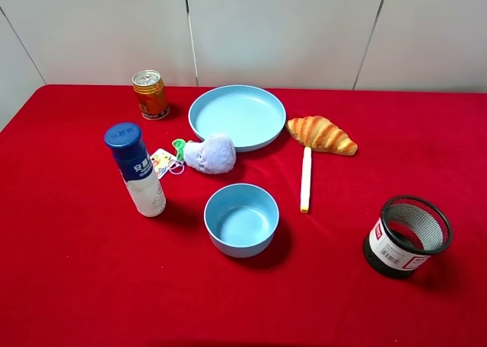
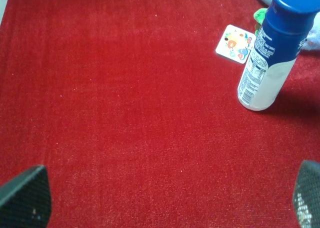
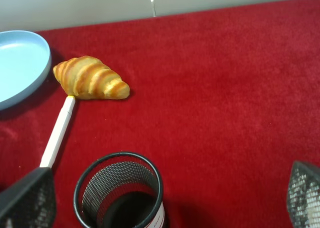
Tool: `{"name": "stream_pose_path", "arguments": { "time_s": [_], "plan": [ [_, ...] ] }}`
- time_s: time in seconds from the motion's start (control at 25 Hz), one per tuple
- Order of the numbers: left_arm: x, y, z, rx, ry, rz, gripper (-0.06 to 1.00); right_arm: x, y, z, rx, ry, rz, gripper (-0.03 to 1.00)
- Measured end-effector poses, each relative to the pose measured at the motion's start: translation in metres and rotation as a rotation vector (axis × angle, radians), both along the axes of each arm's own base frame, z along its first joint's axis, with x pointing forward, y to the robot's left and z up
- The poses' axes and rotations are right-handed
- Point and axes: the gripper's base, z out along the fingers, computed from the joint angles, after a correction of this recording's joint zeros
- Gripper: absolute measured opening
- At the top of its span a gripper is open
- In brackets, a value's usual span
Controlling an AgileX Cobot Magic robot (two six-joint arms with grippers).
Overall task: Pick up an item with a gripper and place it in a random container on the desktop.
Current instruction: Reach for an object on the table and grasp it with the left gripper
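**Bottle ahead of the open left gripper, off its centre line**

The bottle (image 2: 270, 53) stands upright on the red cloth (image 2: 125, 113), cap up and long axis vertical. It is ahead of the left gripper (image 2: 167, 200) and off toward that gripper's inner finger, the one on the side of the plush toy (image 1: 211, 153). Only cloth lies between gripper and bottle.

The left gripper's jaws are spread wide; just the two fingertips show, holding nothing and touching nothing. The right gripper (image 3: 165, 200) is likewise spread and empty. The black mesh cup (image 3: 120, 193) stands just in front of it, and the bottle does not appear in its wrist view, so the left arm looks much the nearer.

The bowl (image 1: 241, 219) sits to the right of the bottle, near it but apart, with nothing inside.

The coming move seems to turn on that sideways offset. The gripper would need to shift toward its inner side until the bottle sits between the fingers, then go forward and close across the body below the cap. A tall, narrow bottle may well tip if one finger meets it first.
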Motion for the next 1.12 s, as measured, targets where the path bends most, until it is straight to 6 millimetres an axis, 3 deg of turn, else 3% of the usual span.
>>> {"name": "stream_pose_path", "arguments": {
  "time_s": [0.88, 1.12],
  "plan": [
    [0.000, 0.000, 0.000, -0.001, 0.000, -0.001, 0.96, 0.000, 0.000, 0.000, 0.000, 0.000, 0.000, 0.69],
    [0.000, -0.001, 0.023, -0.005, -0.013, -0.005, 0.96, 0.000, 0.000, 0.000, 0.000, 0.000, 0.000, 0.69]
  ]
}}
